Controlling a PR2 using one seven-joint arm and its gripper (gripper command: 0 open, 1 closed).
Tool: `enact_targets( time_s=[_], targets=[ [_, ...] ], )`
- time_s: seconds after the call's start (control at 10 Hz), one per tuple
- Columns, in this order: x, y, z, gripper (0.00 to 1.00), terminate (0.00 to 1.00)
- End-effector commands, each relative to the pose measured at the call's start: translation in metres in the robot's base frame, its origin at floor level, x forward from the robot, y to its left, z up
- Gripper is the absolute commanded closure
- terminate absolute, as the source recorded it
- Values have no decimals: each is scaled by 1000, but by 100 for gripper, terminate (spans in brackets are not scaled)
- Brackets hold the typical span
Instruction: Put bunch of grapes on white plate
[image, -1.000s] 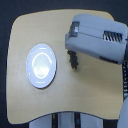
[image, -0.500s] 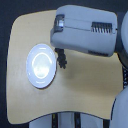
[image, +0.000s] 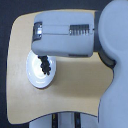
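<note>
The bunch of grapes (image: 46, 66) shows as a small dark cluster hanging just below the big grey forearm. It is over the right half of the white plate (image: 35, 79), which lies on the left part of the table in the exterior view. My gripper (image: 45, 59) is mostly hidden under its own grey housing. It appears shut on the top of the grapes. I cannot tell whether the grapes touch the plate. The arm covers the plate's upper edge.
The tan wooden table (image: 75, 95) has rounded corners and dark floor around it. The robot's grey body (image: 116, 75) fills the exterior view's right side and overlaps the table's edge there.
The arm has swung toward the exterior view's left, carrying the dark bunch from beside the plate's right rim to over the plate. The arm now covers the plate's top.
</note>
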Motion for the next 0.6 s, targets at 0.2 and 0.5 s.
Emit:
enact_targets(
  time_s=[0.2, 0.5],
  targets=[
    [-28, 39, -71, 100, 0],
    [-30, 35, -93, 100, 0]
  ],
)
